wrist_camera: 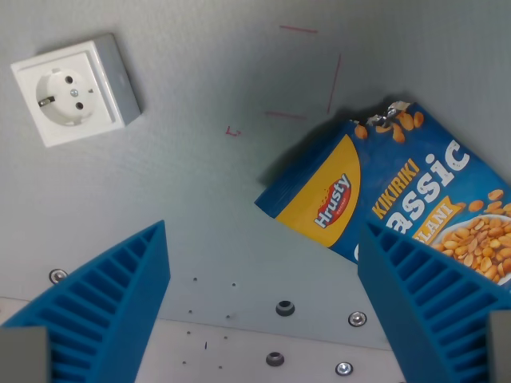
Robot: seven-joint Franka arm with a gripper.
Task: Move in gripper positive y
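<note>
My gripper hung over the grey table with its jaws spread wide and nothing between them. My two blue ribbed fingers rose from the bottom corners of the wrist view, one at the wrist view's left and the other at the wrist view's right, and only bare surface showed in the gap between their tips.

The finger at the wrist view's right overlapped the lower edge of a blue and yellow bag of peanuts in the picture (whether it touched the bag or merely stood above it, I could not tell). The bag lay flat and tilted, its torn top corner pointing toward the upper middle of the view, with the words "Hrusty", "KIKIRIKI" and part of a larger word printed on it, and peanuts pictured at its far right end.

Just above the bag, thin red pen marks made a broken outline on the table, with one smaller red mark off to their lower left.

Well apart from all this, in the upper corner at the wrist view's left, a white wall socket sat on the table, its round face up and its box turned at an angle.

Along the bottom, between my fingers, the table's paler edge strip carried several screws and small holes.
</note>
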